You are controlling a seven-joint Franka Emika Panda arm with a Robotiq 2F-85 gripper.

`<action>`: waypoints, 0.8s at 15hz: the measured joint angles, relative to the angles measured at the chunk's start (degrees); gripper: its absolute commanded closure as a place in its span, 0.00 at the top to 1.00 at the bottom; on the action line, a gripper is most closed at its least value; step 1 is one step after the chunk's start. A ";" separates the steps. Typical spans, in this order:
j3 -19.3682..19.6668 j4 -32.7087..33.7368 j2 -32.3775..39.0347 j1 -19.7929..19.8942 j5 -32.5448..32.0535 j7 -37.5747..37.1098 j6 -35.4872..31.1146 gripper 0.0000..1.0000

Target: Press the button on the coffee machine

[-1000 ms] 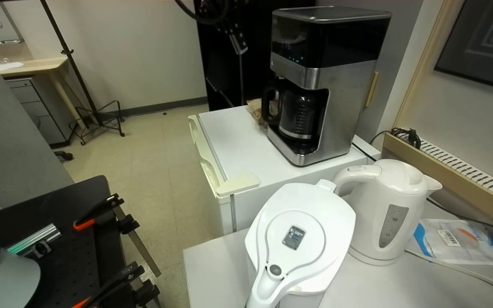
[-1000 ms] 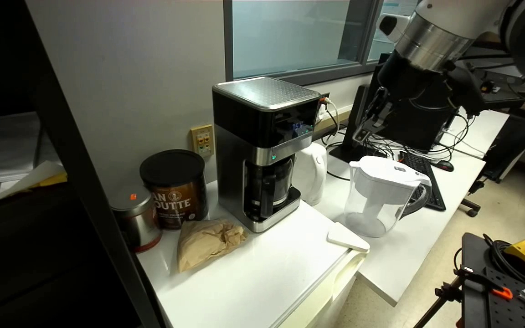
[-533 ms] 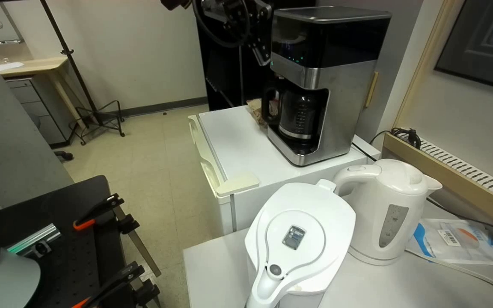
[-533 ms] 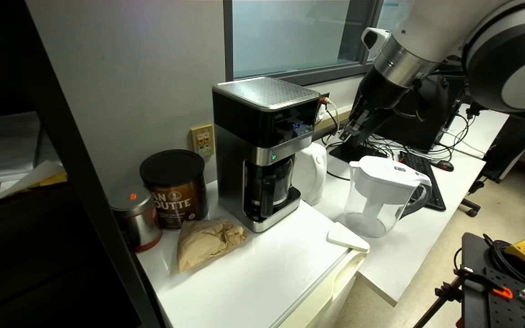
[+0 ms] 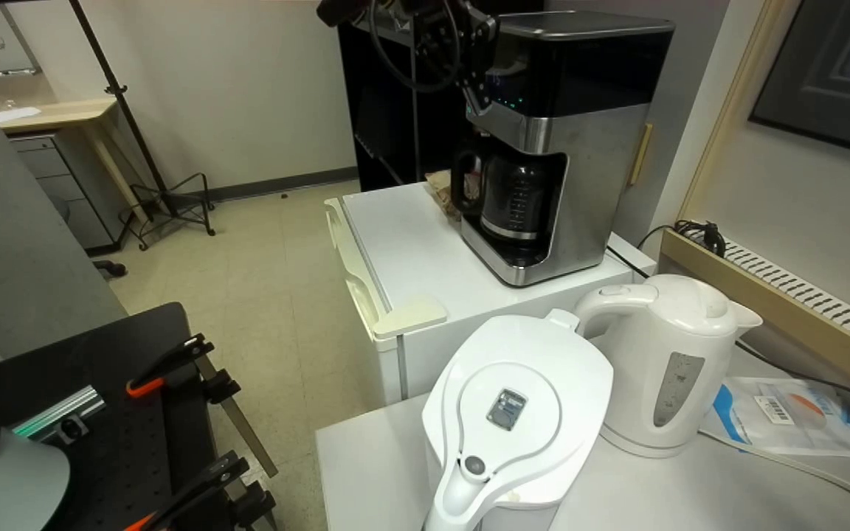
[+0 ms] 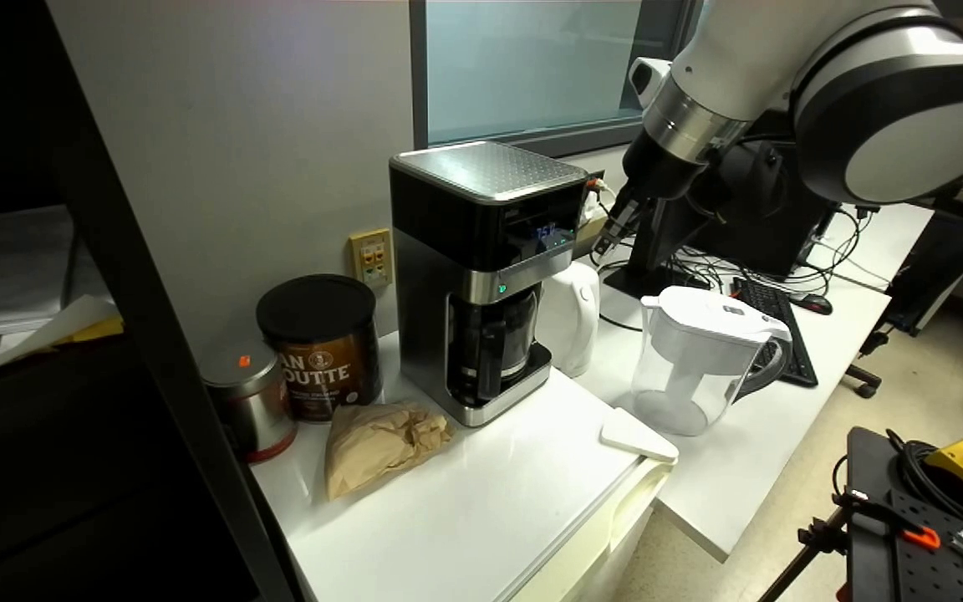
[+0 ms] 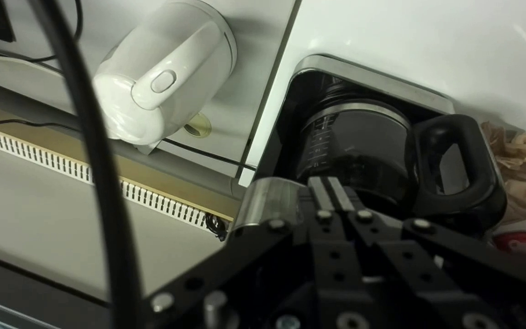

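Observation:
The coffee machine (image 5: 602, 169) stands on a white surface, black on top with a silver front band and dark carafe (image 5: 517, 195). In an exterior view, its panel (image 6: 544, 234) shows a lit display, and a green-lit button (image 6: 501, 288) sits on the silver band. My gripper (image 5: 478, 102) overlaps the left part of the band in an exterior view. In an exterior view, a small gap shows between my gripper (image 6: 603, 243) and the panel's right edge. In the wrist view, my gripper (image 7: 330, 189) is shut and empty, above the carafe (image 7: 354, 146); the panel is hidden there.
A white kettle (image 5: 668, 361) stands beside the machine, with a white filter jug (image 5: 521, 346) near it. A paper bag (image 6: 381, 443), a coffee can (image 6: 323, 359) and a metal tin (image 6: 247, 401) stand on the machine's far side. A dark cable (image 7: 94, 155) crosses the wrist view.
My gripper has moved up to the coffee machine's front, rightward in one exterior view and leftward in another. The machine, kettle and jug have not moved.

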State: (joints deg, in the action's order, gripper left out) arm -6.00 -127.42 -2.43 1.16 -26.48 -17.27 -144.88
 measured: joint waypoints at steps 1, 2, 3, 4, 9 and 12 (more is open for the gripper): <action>0.06 0.81 0.77 -0.06 -0.05 -0.26 0.00 0.00; 0.14 1.57 1.51 -0.14 -0.06 -0.51 0.00 0.00; 0.24 2.30 2.28 -0.25 -0.06 -0.71 0.00 0.00; 0.39 3.01 3.05 -0.39 -0.06 -0.81 0.00 0.00; 1.48 6.04 6.44 -1.49 -0.06 -0.88 0.00 0.00; 2.12 7.31 7.92 -2.20 -0.06 -0.88 0.10 0.00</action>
State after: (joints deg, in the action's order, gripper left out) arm -3.88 -120.11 5.49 -1.04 -26.54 -18.15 -144.78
